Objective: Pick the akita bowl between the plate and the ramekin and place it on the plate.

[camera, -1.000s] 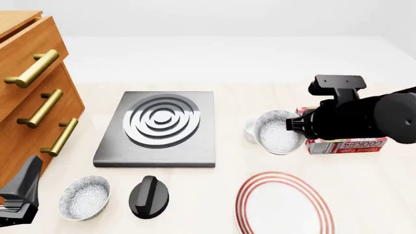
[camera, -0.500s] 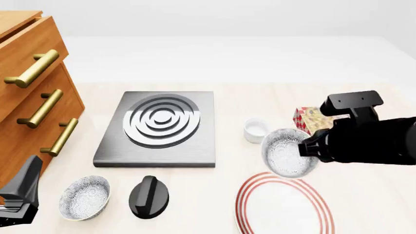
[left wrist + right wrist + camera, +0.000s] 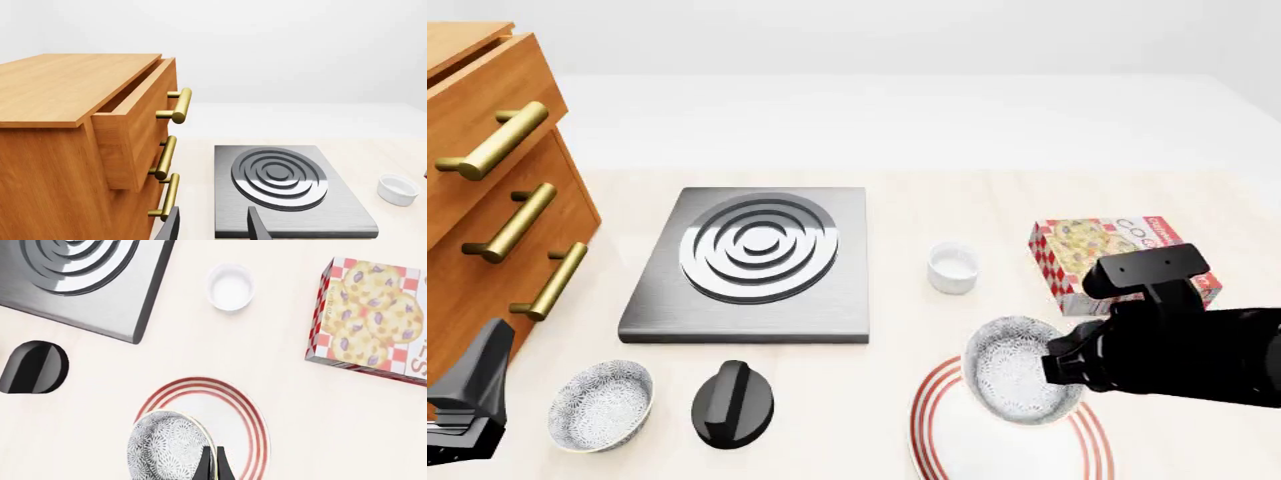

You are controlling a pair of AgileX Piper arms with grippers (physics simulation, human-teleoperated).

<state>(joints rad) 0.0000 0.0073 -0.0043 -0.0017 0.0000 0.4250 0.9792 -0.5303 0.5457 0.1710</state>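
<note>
1. The akita bowl: your right gripper pinches it by the rim, fingers pressed close on the wall as the right wrist view shows. It is tilted, its speckled inside facing the front camera, and sits over the far edge of the plate. Whether its underside touches the plate you probably cannot tell from these views; in the right wrist view the bowl overlaps the plate's red rings.

2. The ramekin: upright on the table, beyond the plate and apart from it, between the stove plate and the cookie box.

3. Your left gripper: fingers spread, nothing between them, low at the near left corner of the table beside the drawer cabinet.

4. Second speckled bowl: on the table near your left gripper, just beside the black knob.

5. Stove plate: flat grey slab with concentric rings, lying left of the ramekin.

6. Cookie box: lying flat on the table, right of the ramekin, beyond your right arm.

7. Cabinet: top drawer stands slightly pulled out in the left wrist view, brass handles showing.
</note>
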